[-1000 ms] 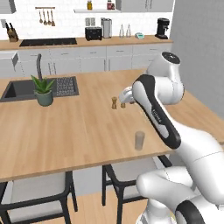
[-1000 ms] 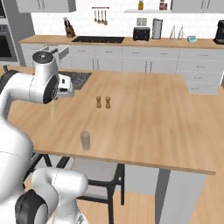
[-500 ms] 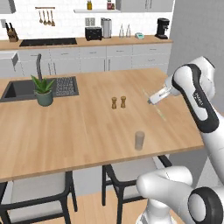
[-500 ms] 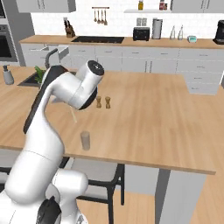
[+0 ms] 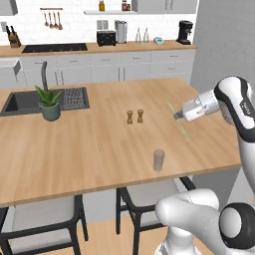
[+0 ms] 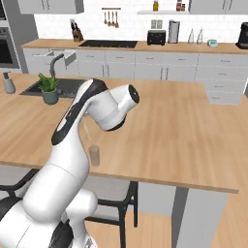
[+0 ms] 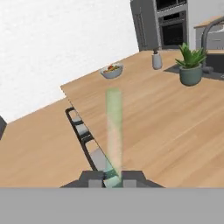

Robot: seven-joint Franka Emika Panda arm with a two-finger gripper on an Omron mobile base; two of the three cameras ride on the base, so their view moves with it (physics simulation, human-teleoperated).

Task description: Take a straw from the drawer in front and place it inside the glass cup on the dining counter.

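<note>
Straw [image 7: 113, 131] held in the closed jaws above the desk [image 5: 99, 144].

The straw was gripped near its middle between the fingertips [image 7: 94, 178] of the gripper [image 5: 178, 115], and its pale greenish shaft was seen slanting across the right part of the desk in the left base view. The glass cup [image 5: 159, 160] was stood upright near the front edge of the desk, apart from the straw and the gripper. Two small brown shakers [image 5: 135, 116] were placed side by side further back, near the middle. A potted plant [image 5: 50, 103] was set beside the inset sink [image 5: 25, 101]. A bowl [image 7: 111, 70] was seen near a desk corner in the hand view.
</note>
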